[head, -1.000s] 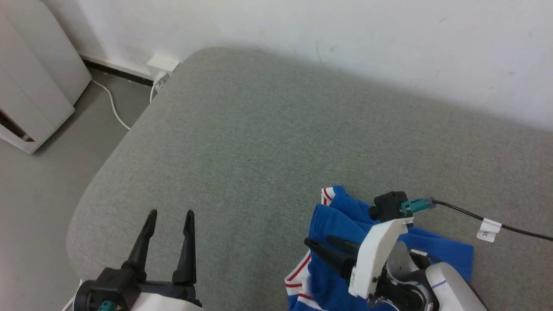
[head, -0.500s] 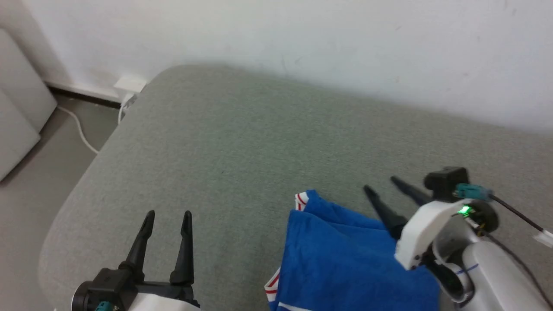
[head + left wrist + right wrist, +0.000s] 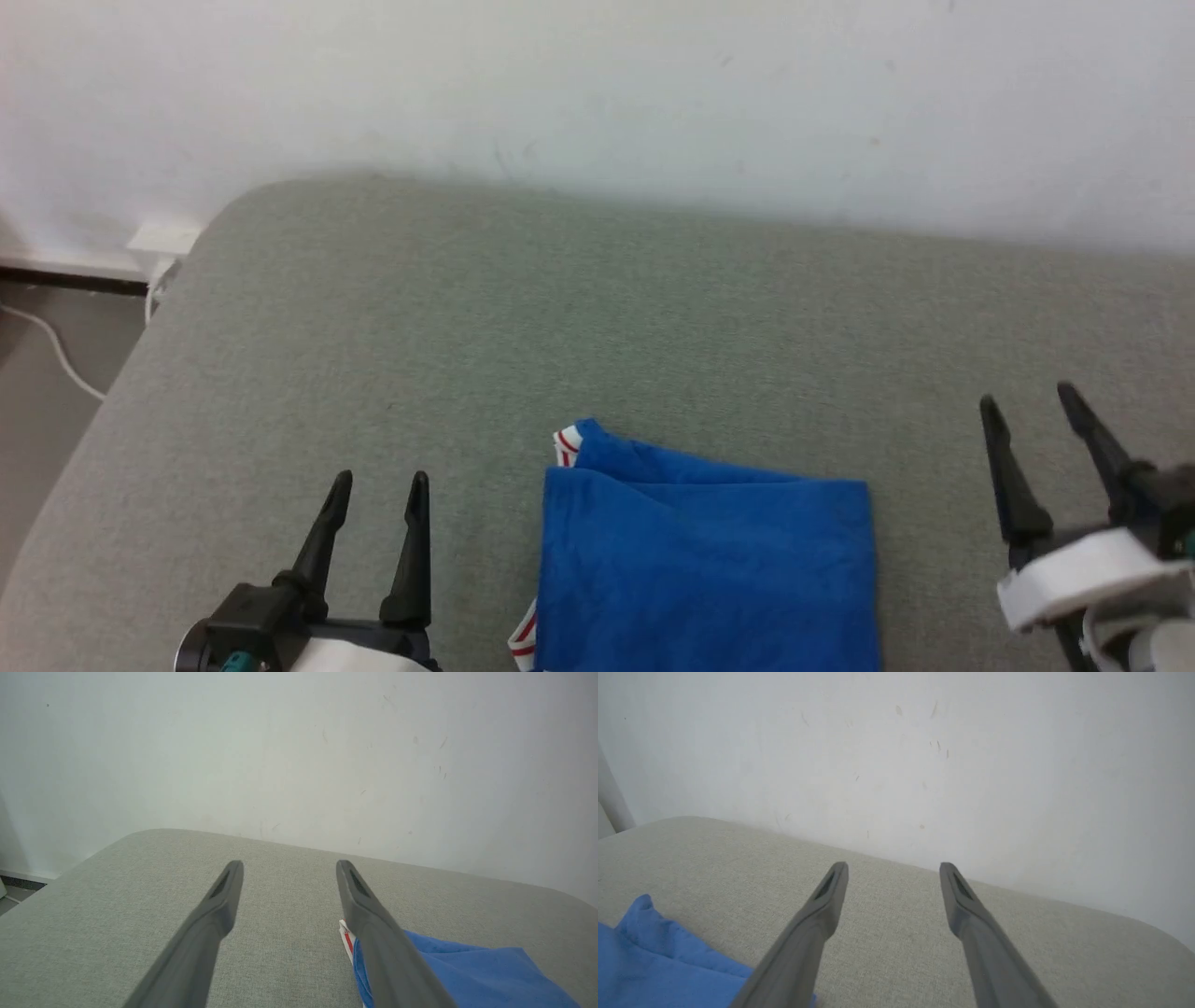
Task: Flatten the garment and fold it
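Note:
The garment (image 3: 709, 560) lies folded into a blue rectangle on the grey cushion (image 3: 597, 308), bottom centre of the head view, with red-and-white striped trim peeking out at its top-left corner and lower-left edge. My left gripper (image 3: 378, 485) stands open to the garment's left, nothing between its fingers. My right gripper (image 3: 1027, 401) is open to the garment's right, clear of the cloth. In the left wrist view the left gripper (image 3: 289, 868) has the garment (image 3: 467, 970) at lower right. In the right wrist view the right gripper (image 3: 894, 870) has the garment (image 3: 654, 961) at lower left.
A white wall (image 3: 597, 93) runs along the cushion's far edge. At the left, beyond the cushion's rounded corner, are bare floor, a white wall socket (image 3: 163, 241) and a white cable (image 3: 56, 345).
My right gripper has lifted off the garment and swung out to its right, leaving the folded cloth flat. The head camera has turned, shifting the scene left. The left gripper has moved nearer the garment and turned a little.

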Robot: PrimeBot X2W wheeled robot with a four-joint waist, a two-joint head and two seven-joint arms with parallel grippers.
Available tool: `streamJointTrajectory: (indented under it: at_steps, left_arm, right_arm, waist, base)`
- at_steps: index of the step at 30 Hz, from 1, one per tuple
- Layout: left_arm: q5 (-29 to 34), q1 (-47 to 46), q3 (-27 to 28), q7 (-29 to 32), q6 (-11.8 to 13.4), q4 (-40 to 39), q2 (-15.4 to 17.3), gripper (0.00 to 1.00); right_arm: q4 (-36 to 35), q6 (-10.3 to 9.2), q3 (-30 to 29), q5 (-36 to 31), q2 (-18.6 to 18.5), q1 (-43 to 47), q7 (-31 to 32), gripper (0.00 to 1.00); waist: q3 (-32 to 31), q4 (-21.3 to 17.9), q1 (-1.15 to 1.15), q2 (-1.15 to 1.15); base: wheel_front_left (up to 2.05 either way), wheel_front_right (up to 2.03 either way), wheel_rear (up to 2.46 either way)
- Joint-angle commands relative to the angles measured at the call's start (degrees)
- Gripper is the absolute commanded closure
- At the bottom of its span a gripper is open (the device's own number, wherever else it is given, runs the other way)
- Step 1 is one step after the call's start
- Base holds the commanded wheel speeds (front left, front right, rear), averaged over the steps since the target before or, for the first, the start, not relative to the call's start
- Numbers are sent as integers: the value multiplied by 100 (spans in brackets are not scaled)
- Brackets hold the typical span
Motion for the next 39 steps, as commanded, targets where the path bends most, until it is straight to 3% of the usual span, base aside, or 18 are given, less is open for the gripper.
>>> streamJointTrajectory:
  at_steps: [1, 10, 14, 23, 27, 32, 39]
  left_arm:
    - [-4, -82, -6, -27, -45, 46, -14, 0]
    - [76, -176, -72, -27, -71, 160, -14, 0]
    - [26, -215, -120, -27, -77, 245, -14, 0]
    - [64, -298, -146, -27, -84, 266, -14, 0]
    - [83, -354, -153, -27, -86, 254, -14, 0]
    - [95, -427, -196, -27, -88, 249, -14, 0]
    - [72, -492, -239, -27, -89, 246, -14, 0]
  right_arm:
    - [-117, -4, -74, -90, 108, 238, -72, 0]
    - [-301, -4, -134, -55, 235, 781, 204, 0]
    - [-376, -4, 182, 797, 95, 787, 759, 0]
    - [-950, -4, 1018, 3456, -858, 908, 2782, 0]
    - [-990, -4, 1171, 4152, -994, 834, 3466, 0]
    - [-715, -4, 1481, 4463, -898, 546, 4023, 0]
    - [-138, -4, 1770, 4440, -667, 109, 4150, 0]
  waist:
    - [60, -198, 0, 0]
    - [197, -422, 0, 0]
    - [273, -430, 0, 0]
    - [477, -307, 0, 0]
    - [567, -228, 0, 0]
    - [656, -102, 0, 0]
    - [719, 61, 0, 0]
  base:
    - [0, 0, 0]
    - [0, 0, 0]
    - [0, 0, 0]
    - [0, 0, 0]
    - [0, 0, 0]
    - [0, 0, 0]
    - [0, 0, 0]
